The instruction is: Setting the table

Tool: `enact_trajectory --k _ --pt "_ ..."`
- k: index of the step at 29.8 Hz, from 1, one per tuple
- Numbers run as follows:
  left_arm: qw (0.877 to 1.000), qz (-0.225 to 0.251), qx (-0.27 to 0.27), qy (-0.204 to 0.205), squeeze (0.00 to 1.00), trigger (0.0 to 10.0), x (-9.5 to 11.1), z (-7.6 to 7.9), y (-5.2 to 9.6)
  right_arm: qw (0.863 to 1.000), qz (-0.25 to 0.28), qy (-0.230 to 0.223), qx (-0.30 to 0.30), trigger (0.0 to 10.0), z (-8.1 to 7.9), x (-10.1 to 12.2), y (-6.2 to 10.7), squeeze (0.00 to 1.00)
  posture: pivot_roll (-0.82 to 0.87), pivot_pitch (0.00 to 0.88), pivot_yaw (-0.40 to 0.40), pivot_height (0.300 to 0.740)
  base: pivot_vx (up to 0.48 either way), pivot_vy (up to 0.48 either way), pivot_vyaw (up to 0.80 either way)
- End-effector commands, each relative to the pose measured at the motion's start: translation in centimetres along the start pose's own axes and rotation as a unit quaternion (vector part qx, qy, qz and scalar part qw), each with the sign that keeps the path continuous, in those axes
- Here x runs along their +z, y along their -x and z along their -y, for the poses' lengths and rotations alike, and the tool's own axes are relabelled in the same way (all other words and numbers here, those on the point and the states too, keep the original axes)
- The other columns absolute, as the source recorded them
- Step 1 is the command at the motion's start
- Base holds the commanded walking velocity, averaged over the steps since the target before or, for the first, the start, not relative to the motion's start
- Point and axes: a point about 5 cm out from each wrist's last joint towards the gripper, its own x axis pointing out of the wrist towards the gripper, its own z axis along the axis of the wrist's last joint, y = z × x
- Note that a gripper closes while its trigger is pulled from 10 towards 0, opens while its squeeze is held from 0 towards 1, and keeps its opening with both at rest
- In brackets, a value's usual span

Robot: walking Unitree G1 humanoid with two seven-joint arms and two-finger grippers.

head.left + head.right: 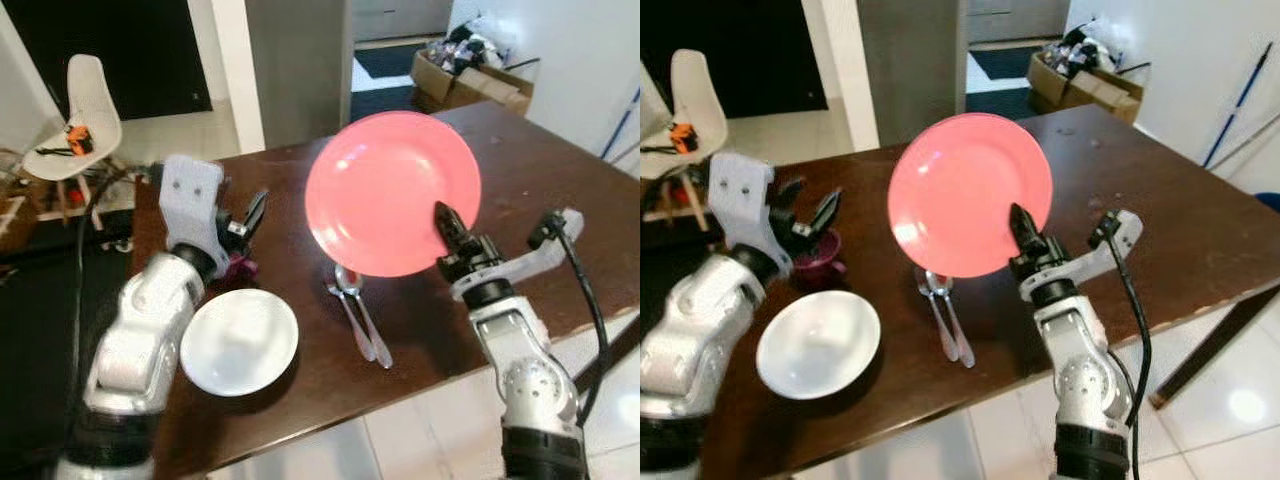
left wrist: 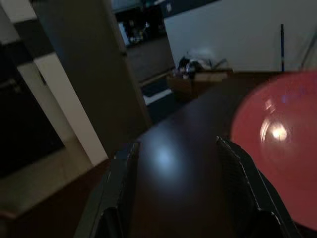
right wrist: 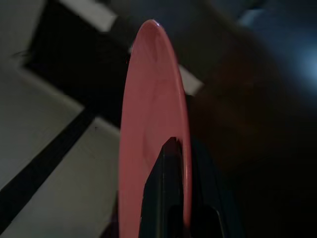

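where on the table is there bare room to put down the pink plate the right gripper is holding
The right gripper holds the pink plate tilted up above the dark table. The far right stretch, from the plate to the table's right edge, is bare. The strip between the fork and spoon and the right arm is narrower. The left is crowded: white bowl, maroon cup, left gripper.

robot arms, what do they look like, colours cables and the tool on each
Both arms are silver-grey with rounded jointed segments. The left arm ends in a pale grey boxy wrist block with small dark holes, and the left tool has long black fingers. The right arm carries a black cable looping from the light grey wrist bracket down the forearm; the right tool is also black.
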Motion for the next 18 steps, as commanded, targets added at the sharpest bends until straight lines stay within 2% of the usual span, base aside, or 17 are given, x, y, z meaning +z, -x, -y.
enact_trajectory --k 1,5,8,12,14,18 --pt "0.999 -0.018 -0.025 0.01 0.0 10.0 -0.7 0.9 0.1 1.0 0.005 -0.014 -0.004 10.0 0.1 0.2 -0.4 0.0 -0.01 0.0 0.187 0.74 0.0 0.0 0.0" --pt "0.999 -0.022 -0.044 -0.011 0.0 10.0 -0.6 1.1 0.3 0.999 -0.016 -0.031 0.014 10.0 -0.4 -0.6 -1.2 0.0 0.0 0.0 0.187 0.74 0.0 0.0 0.0" --pt "0.999 -0.028 -0.042 -0.009 0.0 10.0 -0.8 1.1 0.4 0.999 -0.023 -0.031 0.016 10.0 -0.5 -0.9 -1.5 0.0 0.0 0.001 0.186 0.74 0.0 0.0 0.0" --pt "0.998 -0.062 -0.028 0.007 0.0 10.0 -1.9 0.8 1.1 0.997 -0.051 -0.046 0.027 10.0 -0.8 -1.5 -2.8 0.0 0.02 0.01 0.176 0.74 0.0 0.0 0.0" --pt "0.997 -0.08 -0.018 0.003 0.0 10.0 -2.6 0.5 2.0 0.995 -0.081 -0.049 0.014 10.0 -0.8 -1.8 -4.0 0.0 0.03 0.018 0.161 0.74 0.0 0.0 0.0" --pt "0.996 -0.088 -0.012 -0.004 0.0 10.0 -2.7 0.1 2.9 0.991 -0.122 -0.05 -0.032 10.0 -0.4 -2.4 -5.7 0.0 0.05 0.025 0.143 0.74 0.0 0.0 0.0"
